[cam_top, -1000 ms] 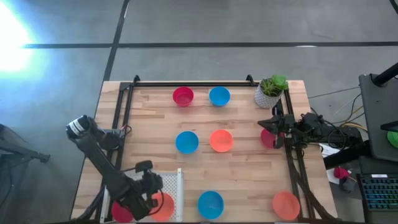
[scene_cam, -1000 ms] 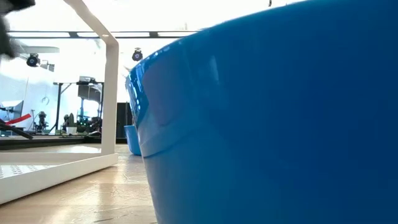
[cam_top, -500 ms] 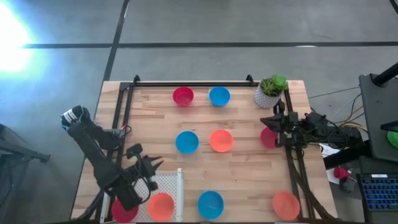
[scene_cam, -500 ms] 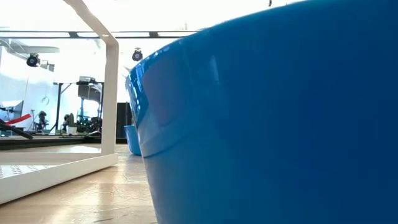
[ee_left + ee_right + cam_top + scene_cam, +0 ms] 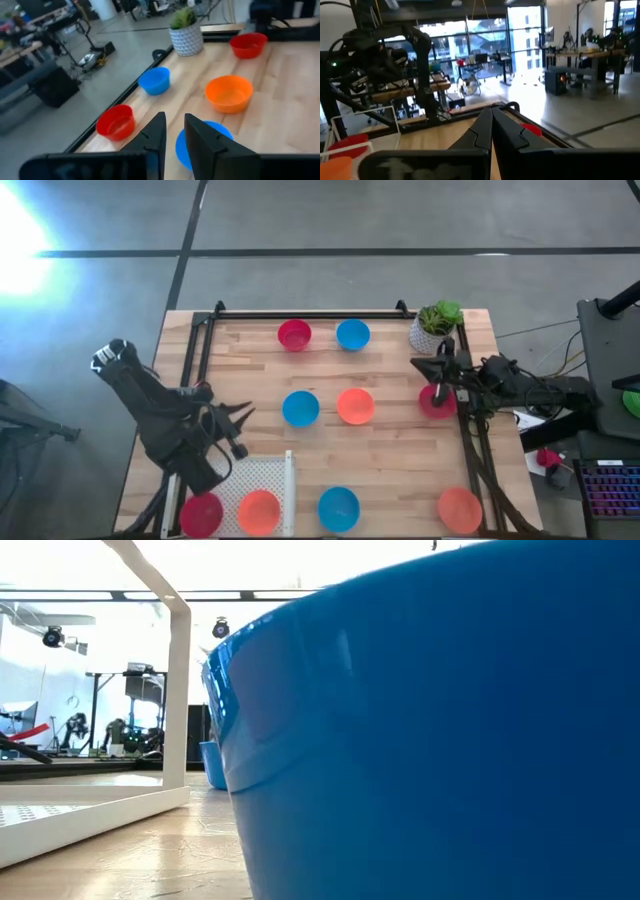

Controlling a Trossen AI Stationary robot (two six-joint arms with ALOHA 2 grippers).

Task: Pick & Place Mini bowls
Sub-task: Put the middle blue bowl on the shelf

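High view: left pincer [image 5: 240,420] hovers just beside blue bowl [image 5: 300,408].

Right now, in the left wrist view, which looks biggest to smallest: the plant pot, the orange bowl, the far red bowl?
1. orange bowl
2. plant pot
3. far red bowl

The last two look close, and nearness to the camera swells the orange one.

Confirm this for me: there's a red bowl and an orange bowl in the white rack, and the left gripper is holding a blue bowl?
Not quite. The red bowl and orange bowl sit in the white rack, but the high view shows the left gripper holding nothing, short of the blue bowl.
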